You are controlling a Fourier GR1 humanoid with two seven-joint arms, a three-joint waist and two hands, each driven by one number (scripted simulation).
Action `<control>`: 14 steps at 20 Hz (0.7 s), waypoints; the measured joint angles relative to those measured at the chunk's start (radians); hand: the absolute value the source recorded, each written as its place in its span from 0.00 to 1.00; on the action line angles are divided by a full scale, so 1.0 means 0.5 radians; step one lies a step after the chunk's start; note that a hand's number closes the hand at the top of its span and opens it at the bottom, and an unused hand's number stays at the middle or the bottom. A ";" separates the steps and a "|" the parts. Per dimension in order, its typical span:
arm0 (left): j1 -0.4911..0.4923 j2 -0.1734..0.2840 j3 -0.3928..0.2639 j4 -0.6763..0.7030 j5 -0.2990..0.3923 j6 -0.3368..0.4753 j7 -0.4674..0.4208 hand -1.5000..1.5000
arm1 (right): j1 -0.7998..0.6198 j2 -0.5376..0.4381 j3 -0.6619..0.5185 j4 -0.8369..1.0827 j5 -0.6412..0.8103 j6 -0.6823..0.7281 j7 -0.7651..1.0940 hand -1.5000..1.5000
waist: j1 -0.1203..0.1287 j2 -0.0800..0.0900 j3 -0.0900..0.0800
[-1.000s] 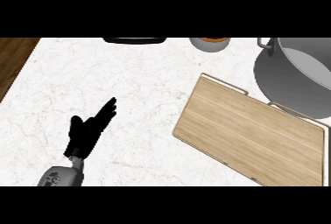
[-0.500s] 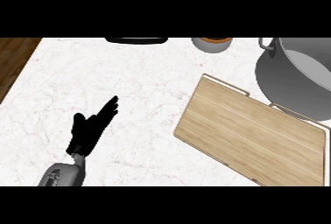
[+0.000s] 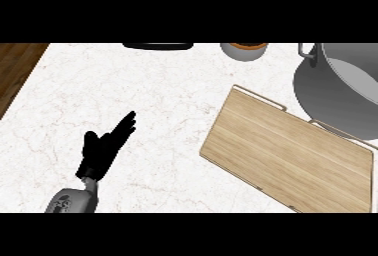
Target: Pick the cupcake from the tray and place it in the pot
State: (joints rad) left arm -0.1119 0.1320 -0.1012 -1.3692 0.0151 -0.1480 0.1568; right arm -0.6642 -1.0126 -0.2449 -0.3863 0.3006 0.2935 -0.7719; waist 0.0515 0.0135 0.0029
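Observation:
A wooden tray [image 3: 288,157] lies on the white marble counter at the right, with nothing on its visible surface. The large grey pot [image 3: 341,87] stands at the upper right, partly cut by the edge; what shows of its inside holds nothing. No cupcake shows anywhere in this view. My left hand [image 3: 103,147] rests at the lower left with straight fingers pointing up and right, well left of the tray and holding nothing. My right hand is out of view.
A grey cup with an orange-brown rim [image 3: 245,49] sits at the top edge, left of the pot. A flat black object [image 3: 157,46] lies at the top middle. Dark wood [image 3: 18,70] borders the counter's left edge.

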 measured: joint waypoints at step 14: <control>-0.016 0.001 0.009 0.028 -0.015 -0.030 -0.028 0.50 | -0.444 0.328 0.502 0.099 0.662 -0.542 0.374 1.00 | 0.012 0.009 -0.003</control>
State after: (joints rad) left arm -0.1200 0.1328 -0.0965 -1.3554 0.0078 -0.1632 0.1429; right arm -0.8861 -0.8489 0.0062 -0.3369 0.6317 0.0227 -0.5850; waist 0.0575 0.0178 0.0013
